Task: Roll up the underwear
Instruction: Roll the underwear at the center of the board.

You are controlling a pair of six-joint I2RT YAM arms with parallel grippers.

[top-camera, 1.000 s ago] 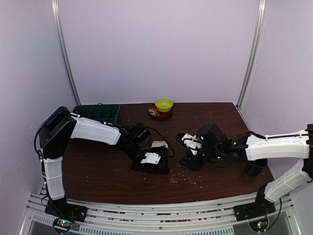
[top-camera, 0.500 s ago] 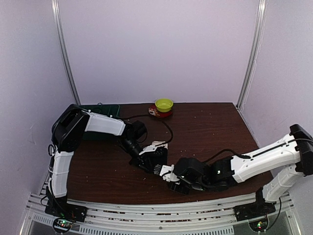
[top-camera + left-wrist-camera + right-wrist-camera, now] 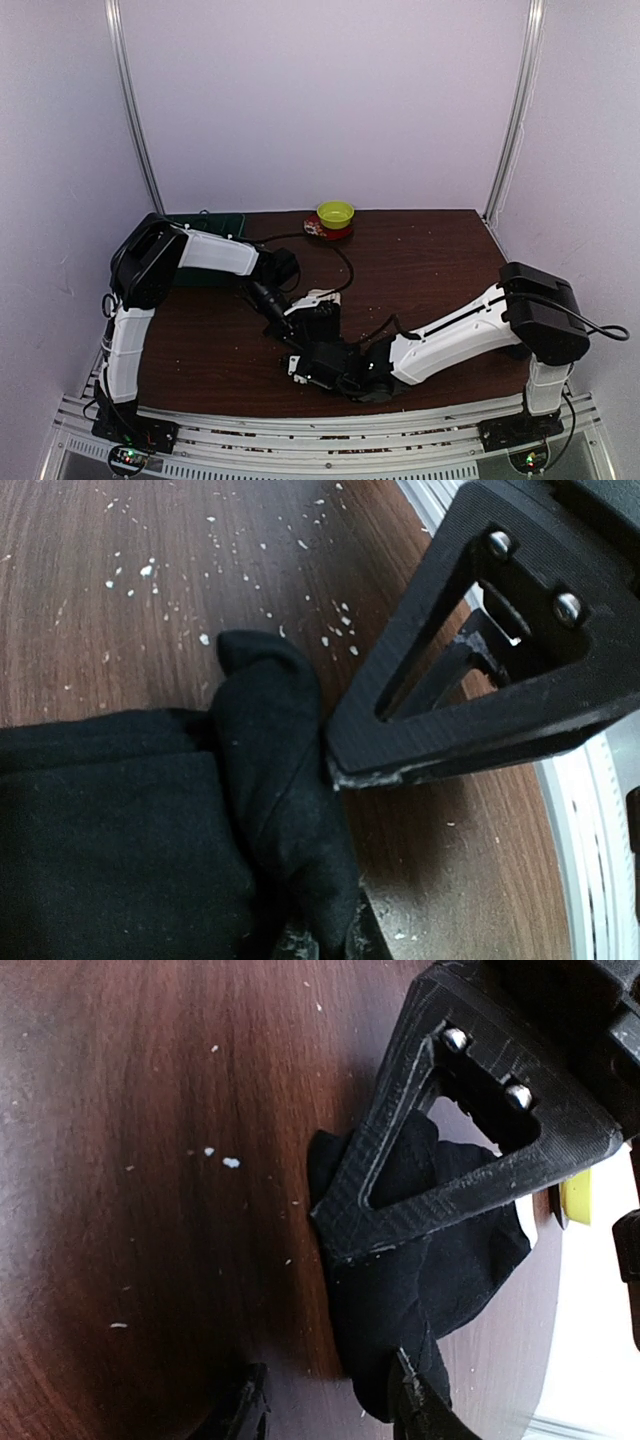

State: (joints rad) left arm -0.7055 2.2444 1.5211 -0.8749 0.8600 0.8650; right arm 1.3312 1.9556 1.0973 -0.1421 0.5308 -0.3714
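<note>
A black underwear (image 3: 322, 325) with white trim lies bunched at the table's front middle. In the left wrist view its black fold (image 3: 270, 780) runs down between my left gripper's jaws (image 3: 325, 935), which are shut on it. My left gripper (image 3: 300, 322) sits at the garment's left side. My right gripper (image 3: 305, 362) reaches across from the right, just in front of the garment. In the right wrist view it (image 3: 325, 1410) is open, and the black fabric (image 3: 420, 1270) touches its right finger (image 3: 412, 1400). I cannot make out a second garment.
A green bowl (image 3: 335, 213) on a red plate (image 3: 318, 230) stands at the back middle. A dark green tray (image 3: 205, 224) sits at the back left. White crumbs (image 3: 150, 570) are scattered on the brown table (image 3: 430, 260). A metal rail (image 3: 300, 440) runs along the front edge.
My right arm has swept from the right side across to the front middle, ending beside my left gripper. My left gripper has shifted slightly back and stayed with the black fabric.
</note>
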